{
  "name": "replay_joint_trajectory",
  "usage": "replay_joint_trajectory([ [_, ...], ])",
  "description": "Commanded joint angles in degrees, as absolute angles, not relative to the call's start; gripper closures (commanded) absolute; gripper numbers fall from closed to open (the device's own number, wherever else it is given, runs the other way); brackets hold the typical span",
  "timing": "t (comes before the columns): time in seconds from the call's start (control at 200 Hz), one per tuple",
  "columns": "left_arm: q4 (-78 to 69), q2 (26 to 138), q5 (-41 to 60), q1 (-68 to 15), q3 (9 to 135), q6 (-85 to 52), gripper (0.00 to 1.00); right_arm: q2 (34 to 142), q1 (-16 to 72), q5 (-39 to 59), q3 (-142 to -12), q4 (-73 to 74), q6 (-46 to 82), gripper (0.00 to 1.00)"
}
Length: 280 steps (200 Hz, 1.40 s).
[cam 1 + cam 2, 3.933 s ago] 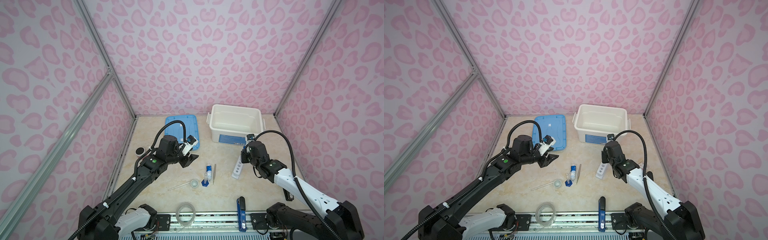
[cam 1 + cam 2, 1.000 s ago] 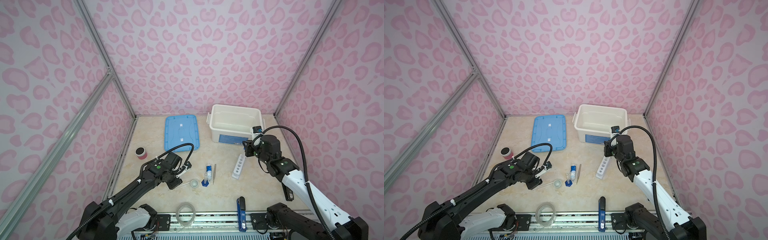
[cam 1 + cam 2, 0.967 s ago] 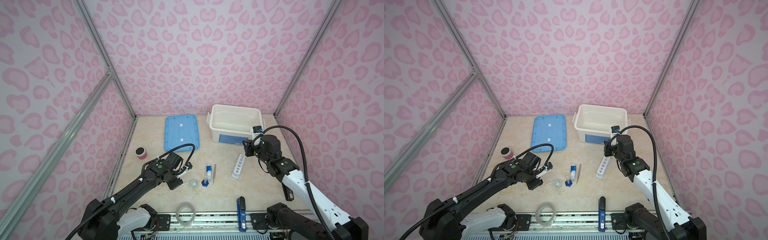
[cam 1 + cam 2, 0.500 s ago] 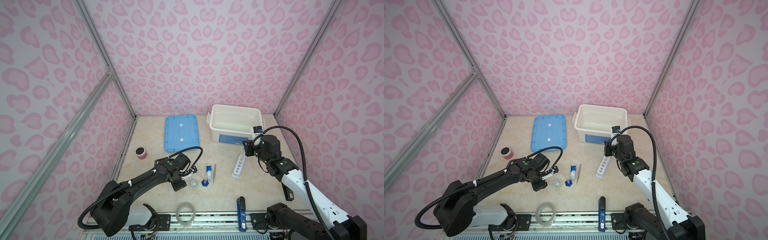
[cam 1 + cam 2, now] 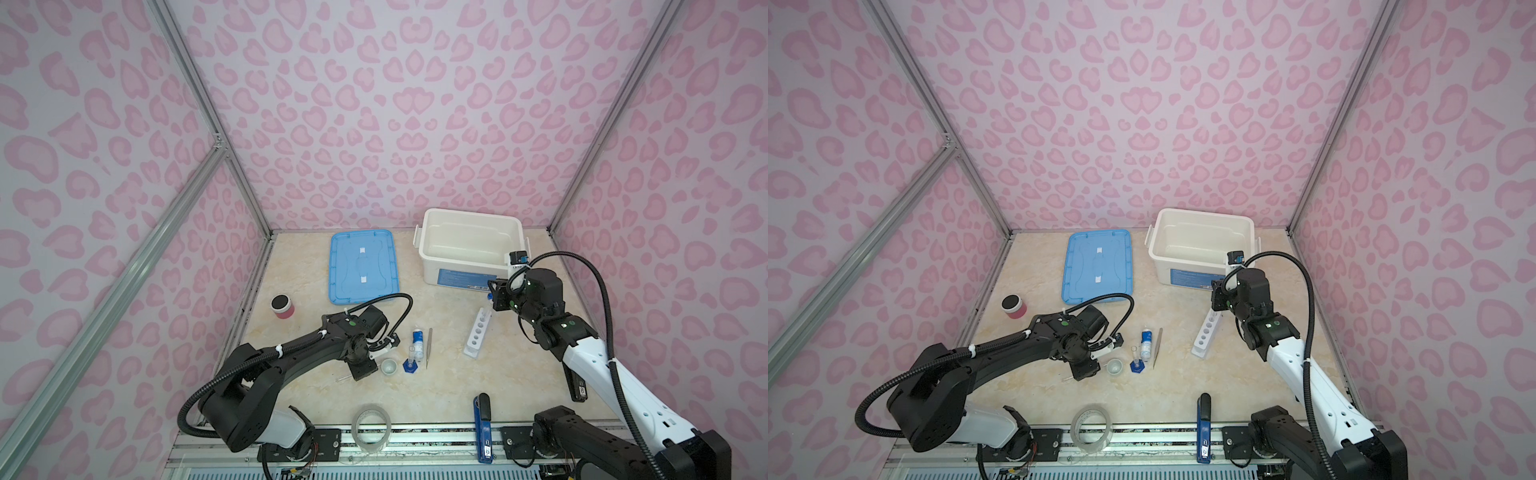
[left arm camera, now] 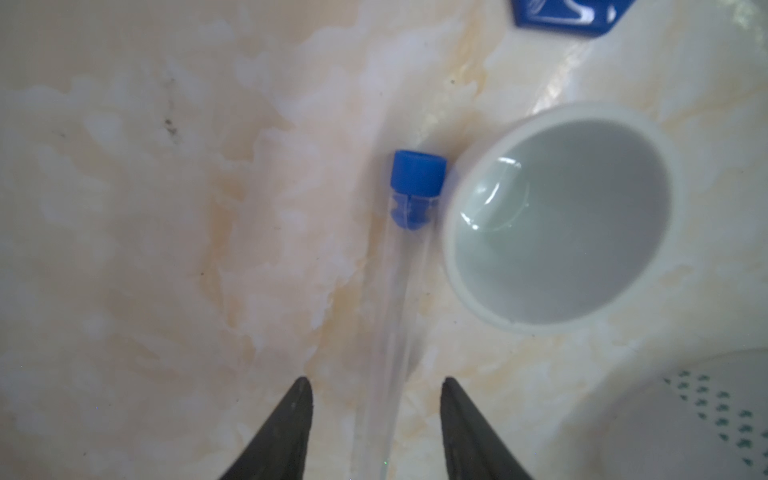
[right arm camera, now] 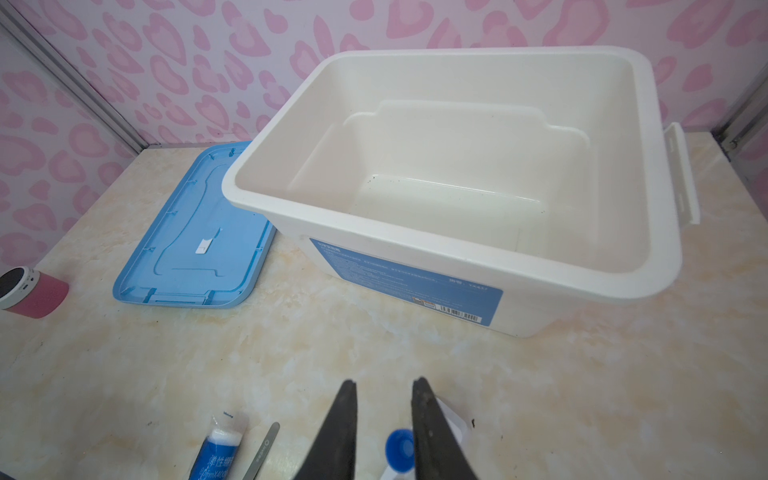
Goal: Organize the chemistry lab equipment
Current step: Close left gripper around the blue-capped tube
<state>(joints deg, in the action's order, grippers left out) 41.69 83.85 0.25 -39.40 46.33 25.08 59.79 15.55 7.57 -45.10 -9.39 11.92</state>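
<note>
left gripper low over the marble table, near-centre, just left of the middle cluster. jaws fairly wide, one finger on each side of a test tube lying flat. bare table shows between each finger and the glass, so nothing is gripped. the tube's blue cap sits just beside the rim of the small white dish; touching or not, cannot tell. in a top view only the tube's bare end pokes out left of the gripper.

dish upright, just left of the blue-based cylinder, also upright. right of that, the white bottle and tweezers lie side by side, both running far to near.

white rack further right, set at a slant, its far end toward the white bin. right gripper hangs above the rack's far end, jaws narrow, nothing between the tips. a second tube shows its blue cap in the slit further back along the fingers, partly hidden by one finger. pinched or merely beneath, cannot tell.

blue lid flat on the far side, left of the bin. pink can at the left wall. tape roll and stapler at the near edge, well apart.
</note>
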Motion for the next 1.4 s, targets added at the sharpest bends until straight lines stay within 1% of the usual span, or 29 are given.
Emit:
replay_joint_trajectory([
  [0.0,41.76,84.85,0.91,-39.46,46.64,25.05,0.5,60.2,15.25,8.59,-44.69,-7.66,12.23,0.76],
  [0.225,41.24,84.9,0.56,-39.46,46.36,24.8,0.58,61.08,14.55,9.32,-44.57,-7.02,12.53,0.76],
  [0.31,41.22,85.06,0.56,-39.46,46.41,24.7,0.62,61.26,14.43,9.27,-44.31,-6.89,12.64,0.76],
  [0.45,40.92,85.28,0.9,-39.46,46.23,24.78,0.63,60.92,14.41,8.97,-44.29,-7.03,12.62,0.76],
  [0.46,40.82,85.26,0.88,-39.46,46.16,24.78,0.66,60.91,14.41,8.92,-44.29,-7.08,12.69,0.76],
  [0.48,40.78,85.3,0.98,-39.46,46.14,24.7,0.67,60.91,14.39,8.88,-44.22,-7.03,12.62,0.76],
  [0.795,39.99,86.04,0.01,-39.66,45.09,23.52,0.65,60.81,14.24,8.79,-43.56,-6.76,12.85,0.76],
  [1.015,39.11,88.62,-0.37,-40.31,45.11,22.33,0.65,60.51,13.8,8.96,-43.15,-6.65,12.92,0.76],
  [1.145,38.76,89.6,-0.7,-40.34,45.48,22.15,0.68,60.55,13.4,9.21,-42.98,-6.65,12.96,0.76],
  [1.395,37.85,88.34,-1.31,-40.34,44.85,22.15,0.78,61.41,13.02,9.84,-43.12,-5.98,13.21,0.76],
])
